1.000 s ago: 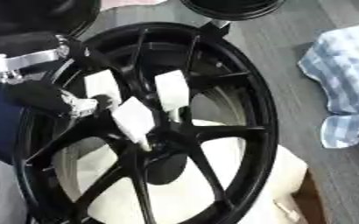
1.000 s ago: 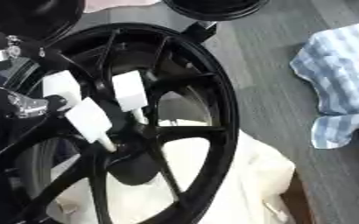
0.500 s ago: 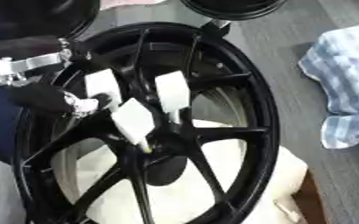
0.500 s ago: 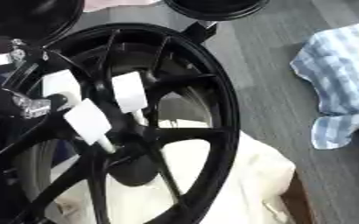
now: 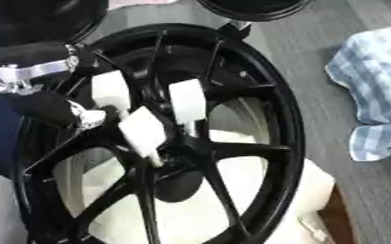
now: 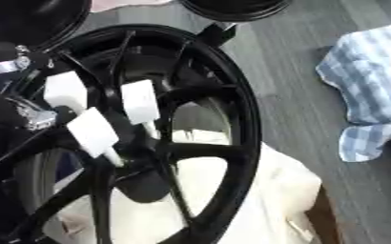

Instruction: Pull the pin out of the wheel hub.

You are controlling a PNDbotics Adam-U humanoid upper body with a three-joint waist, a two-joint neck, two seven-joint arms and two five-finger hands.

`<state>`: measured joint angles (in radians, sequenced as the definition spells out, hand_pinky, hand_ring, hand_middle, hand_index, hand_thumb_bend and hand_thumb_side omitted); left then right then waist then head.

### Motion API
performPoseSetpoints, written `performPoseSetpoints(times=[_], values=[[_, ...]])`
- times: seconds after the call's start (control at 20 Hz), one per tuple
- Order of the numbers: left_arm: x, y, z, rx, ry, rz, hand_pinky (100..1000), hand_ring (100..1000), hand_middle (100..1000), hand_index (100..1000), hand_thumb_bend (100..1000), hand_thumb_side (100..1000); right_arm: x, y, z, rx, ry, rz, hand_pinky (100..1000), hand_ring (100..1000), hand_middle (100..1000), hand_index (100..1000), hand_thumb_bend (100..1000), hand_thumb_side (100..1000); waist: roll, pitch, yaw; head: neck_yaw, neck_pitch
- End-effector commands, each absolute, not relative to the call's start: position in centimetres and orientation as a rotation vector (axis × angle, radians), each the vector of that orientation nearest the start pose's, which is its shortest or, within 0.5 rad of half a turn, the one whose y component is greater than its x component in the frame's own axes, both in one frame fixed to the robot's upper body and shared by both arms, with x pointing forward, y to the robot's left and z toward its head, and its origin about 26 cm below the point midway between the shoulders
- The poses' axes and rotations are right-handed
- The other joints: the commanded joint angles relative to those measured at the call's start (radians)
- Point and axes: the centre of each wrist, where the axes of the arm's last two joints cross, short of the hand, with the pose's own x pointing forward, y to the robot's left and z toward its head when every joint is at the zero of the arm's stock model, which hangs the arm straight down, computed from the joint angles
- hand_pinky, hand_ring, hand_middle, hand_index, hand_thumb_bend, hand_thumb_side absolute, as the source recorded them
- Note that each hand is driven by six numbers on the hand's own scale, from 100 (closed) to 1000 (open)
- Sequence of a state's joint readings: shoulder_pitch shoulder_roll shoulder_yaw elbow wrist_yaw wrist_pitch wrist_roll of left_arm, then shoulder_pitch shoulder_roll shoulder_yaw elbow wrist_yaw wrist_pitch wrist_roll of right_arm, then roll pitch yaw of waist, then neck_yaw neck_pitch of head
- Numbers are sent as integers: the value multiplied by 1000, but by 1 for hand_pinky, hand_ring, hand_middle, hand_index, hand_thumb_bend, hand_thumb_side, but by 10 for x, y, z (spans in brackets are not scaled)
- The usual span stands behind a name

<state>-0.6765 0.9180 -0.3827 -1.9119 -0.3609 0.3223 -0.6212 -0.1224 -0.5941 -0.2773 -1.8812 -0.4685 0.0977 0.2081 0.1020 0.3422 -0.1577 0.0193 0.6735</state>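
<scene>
Spokes of glossy black wheel hub [image 5: 232, 143] (black-fingered left hand [image 5: 140, 119]) over cream cloth [image 5: 265, 200].

Grey wood-grain floor [image 5: 315, 52] carries everything; a glossy black spoked wheel rim [image 5: 292, 143] rests on a cream cloth [image 6: 282, 190]. A blue-and-white checked cloth [image 5: 374, 90] lies crumpled to the right.

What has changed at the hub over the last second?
Very little. The left hand stays over the black wheel, its black fingers at the leftmost white-headed pin, shifting only slightly. No pin has visibly come out. The checked cloth and the cream cloth under the wheel lie unmoved.
</scene>
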Motion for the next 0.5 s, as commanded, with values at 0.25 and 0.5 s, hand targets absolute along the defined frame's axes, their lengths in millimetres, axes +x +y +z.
performPoseSetpoints(times=[0.25, 0.5], values=[[307, 244, 306, 674, -1546, -1564, 887, 658, 482, 684, 100, 604, 276, -397, 200, -68, -1971, 299, 857, 700, 644, 560, 123, 427, -7, -20, 6, 0, -4], [300, 238, 308, 595, -1665, -1523, 865, 561, 379, 617, 100, 576, 276, -399, 197, -76, -1956, 284, 857, 699, 642, 559, 126, 428, -8, -25, 8, -1, -3]])
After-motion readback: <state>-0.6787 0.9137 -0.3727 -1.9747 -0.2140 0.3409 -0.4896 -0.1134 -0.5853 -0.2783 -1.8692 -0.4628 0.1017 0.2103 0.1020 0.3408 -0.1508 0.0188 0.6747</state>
